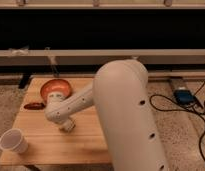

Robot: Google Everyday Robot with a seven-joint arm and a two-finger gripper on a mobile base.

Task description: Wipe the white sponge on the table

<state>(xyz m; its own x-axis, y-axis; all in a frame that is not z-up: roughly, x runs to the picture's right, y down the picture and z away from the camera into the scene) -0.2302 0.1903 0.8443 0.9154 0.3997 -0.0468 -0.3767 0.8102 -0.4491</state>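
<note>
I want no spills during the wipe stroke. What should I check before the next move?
1. Tool low over the table, in front of the bowl: ok.
2. Sponge at the tool's tip: cannot tell.
3. Bowl free of the arm: cannot tell; the arm overlaps it in view.
4. The cup upright at the front-left corner, apart from the tool: ok.
5. The dark thing by the left edge, apart from the tool: ok.
</note>
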